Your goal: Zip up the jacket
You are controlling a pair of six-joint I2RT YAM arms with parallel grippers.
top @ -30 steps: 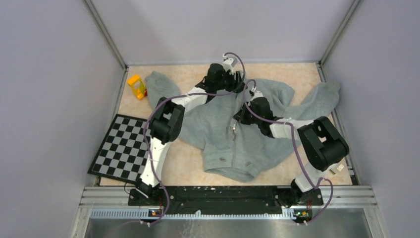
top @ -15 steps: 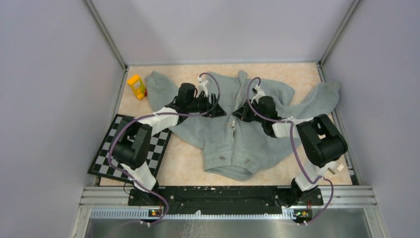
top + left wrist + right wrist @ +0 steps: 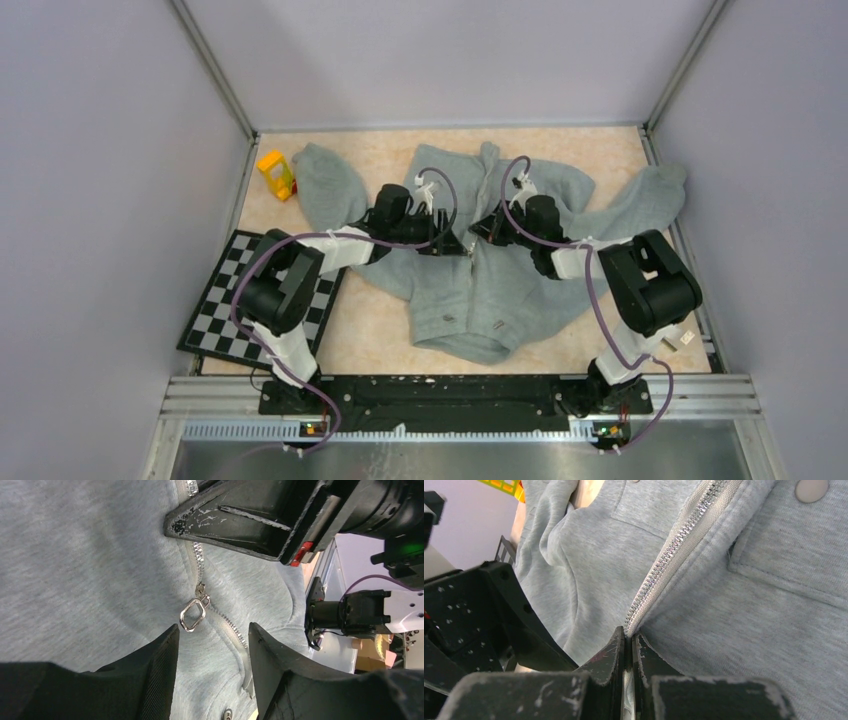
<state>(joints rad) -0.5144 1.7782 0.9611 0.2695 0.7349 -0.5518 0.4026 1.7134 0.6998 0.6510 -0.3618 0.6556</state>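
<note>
The grey jacket [image 3: 500, 290] lies spread on the table, its front zipper closed only partway. In the left wrist view the metal ring pull [image 3: 194, 616] rests on the fleece just ahead of my left gripper [image 3: 213, 628], which is open with nothing between its fingers. The closed zipper teeth [image 3: 200, 560] run up from the pull. My right gripper [image 3: 628, 636] is shut on the jacket's zipper edge [image 3: 674, 550], just above the pull. From above, the left gripper [image 3: 452, 243] and the right gripper [image 3: 480, 232] face each other across the zipper.
A yellow toy [image 3: 276, 173] stands at the back left by the sleeve. A checkerboard [image 3: 250, 300] lies at the left under my left arm. Grey walls close in the table on three sides. A snap button [image 3: 811, 489] sits on the lower pocket.
My left arm has swung from the jacket's hem at the back down to the zipper pull in the middle. The right arm has kept its hold and place.
</note>
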